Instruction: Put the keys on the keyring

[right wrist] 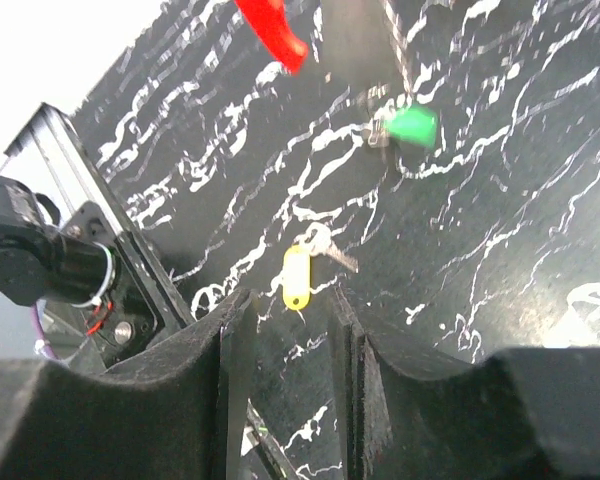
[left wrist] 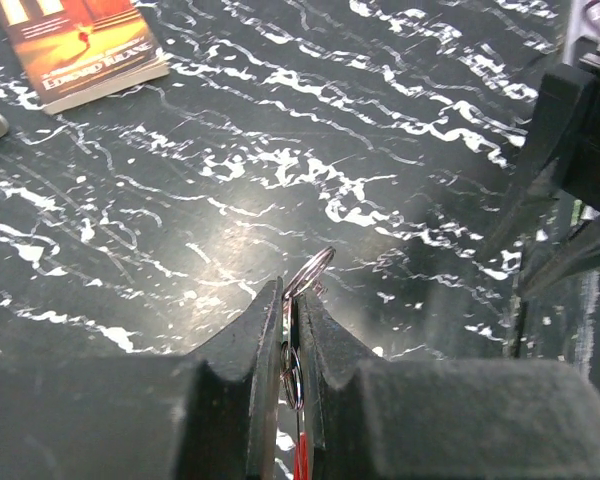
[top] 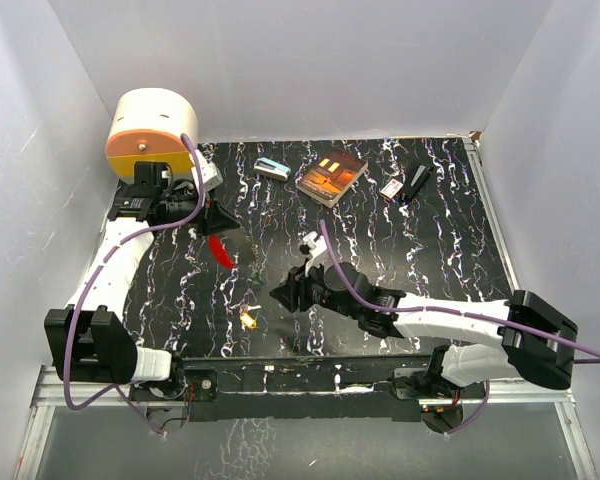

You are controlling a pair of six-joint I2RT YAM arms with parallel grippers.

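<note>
On the black marbled table (top: 430, 250), the keyring (left wrist: 310, 272) is pinched in the closed left gripper (left wrist: 292, 300), apparently offered for threading; the right gripper (right wrist: 288, 312), parted and empty, is poised over the yellow key (right wrist: 296, 275) at frame centre.

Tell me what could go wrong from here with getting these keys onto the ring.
The left gripper pinches only the thin edge of the keyring in its jaws, so pushing a key on may twist it loose. The yellow key lies flat on the table below the open right gripper; the jaws might skid it rather than lift it. The red key hanging at the left gripper could get in the way.
</note>
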